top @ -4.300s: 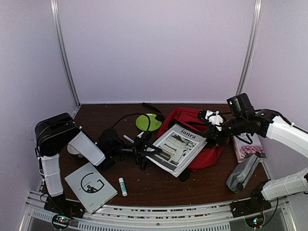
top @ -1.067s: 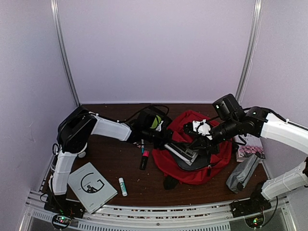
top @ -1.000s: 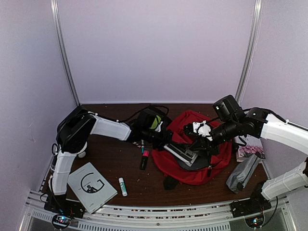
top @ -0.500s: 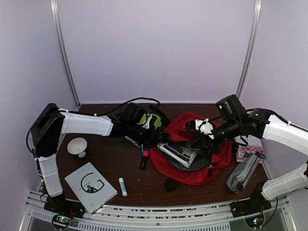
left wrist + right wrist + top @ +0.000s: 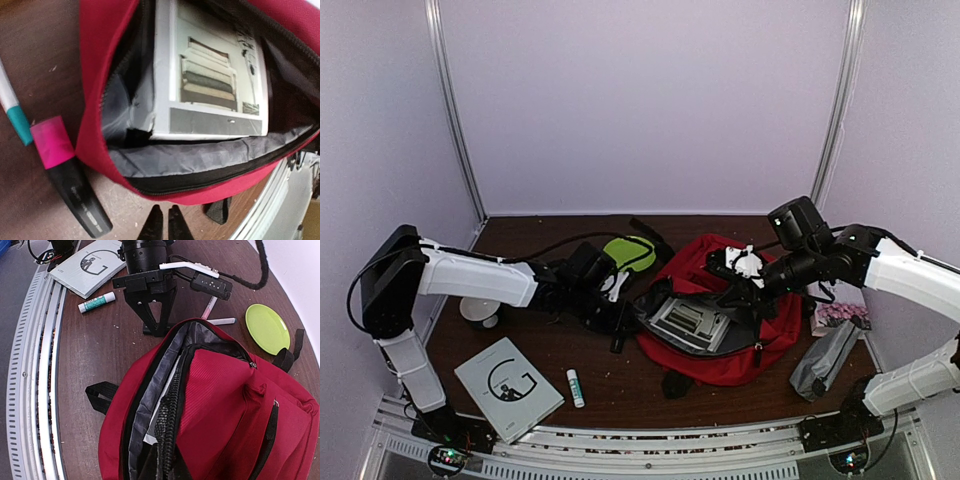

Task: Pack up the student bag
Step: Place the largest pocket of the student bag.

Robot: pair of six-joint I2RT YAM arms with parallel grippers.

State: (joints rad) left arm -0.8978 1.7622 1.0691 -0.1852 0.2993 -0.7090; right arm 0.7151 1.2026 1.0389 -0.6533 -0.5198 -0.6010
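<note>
The magazine is now lying inside the bag, right of centre on the table. The left gripper, pressed together and empty, has moved down beside the bag's opening. The right gripper is pinching the bag's rim open.

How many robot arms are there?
2. The left arm reaches in from the left, its end effector by the student bag's opening. The right arm comes from the right, its end effector gripping the bag's rim. None look hidden.
</note>
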